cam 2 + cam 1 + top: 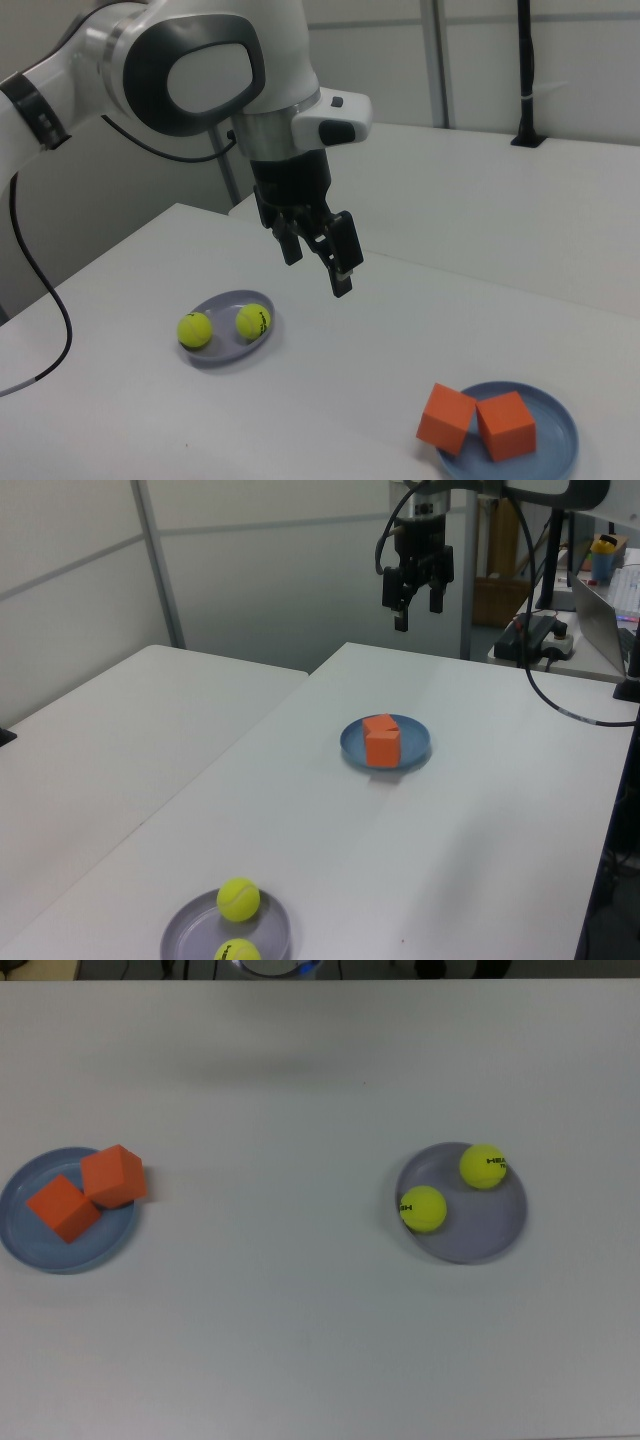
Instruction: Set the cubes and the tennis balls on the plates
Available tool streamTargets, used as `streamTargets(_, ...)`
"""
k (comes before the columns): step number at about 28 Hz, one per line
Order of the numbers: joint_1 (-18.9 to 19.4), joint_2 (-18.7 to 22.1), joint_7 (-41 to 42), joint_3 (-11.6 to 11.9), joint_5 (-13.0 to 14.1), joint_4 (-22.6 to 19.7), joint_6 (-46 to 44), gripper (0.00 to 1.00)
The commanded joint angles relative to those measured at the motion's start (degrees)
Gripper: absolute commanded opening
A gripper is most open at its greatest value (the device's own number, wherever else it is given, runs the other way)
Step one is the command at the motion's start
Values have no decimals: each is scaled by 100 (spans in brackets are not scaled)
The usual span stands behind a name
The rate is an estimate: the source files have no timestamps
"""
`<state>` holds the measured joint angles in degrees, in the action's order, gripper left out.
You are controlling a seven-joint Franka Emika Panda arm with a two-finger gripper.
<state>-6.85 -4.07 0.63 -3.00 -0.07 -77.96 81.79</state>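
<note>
Looks finished: both cubes [85, 1192] on the blue plate [25, 1245], both tennis balls [452, 1188] on the lavender plate [490, 1230], pincer [318, 248] open, empty, high above the tabletop [300, 1310]; next only parking.

White arm [200, 70], black fingers [343, 270]

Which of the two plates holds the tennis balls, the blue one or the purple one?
The purple plate, on the top view's right. Both tennis balls lie on it, while the blue plate holds the two orange cubes.
</note>
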Motion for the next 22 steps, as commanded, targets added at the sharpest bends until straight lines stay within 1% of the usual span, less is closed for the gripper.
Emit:
streamTargets(1, -9, 38, -107, 10, 157, -43, -6, 100)
streamTargets(8, -9, 47, -115, 1, 192, -43, -41, 100)
streamTargets(11, 26, 29, -151, -51, 122, -52, -50, 100)
streamTargets(15, -18, 20, -151, 10, 183, -52, -49, 100)
streamTargets(22, -18, 20, -142, 1, 157, -43, -6, 100)
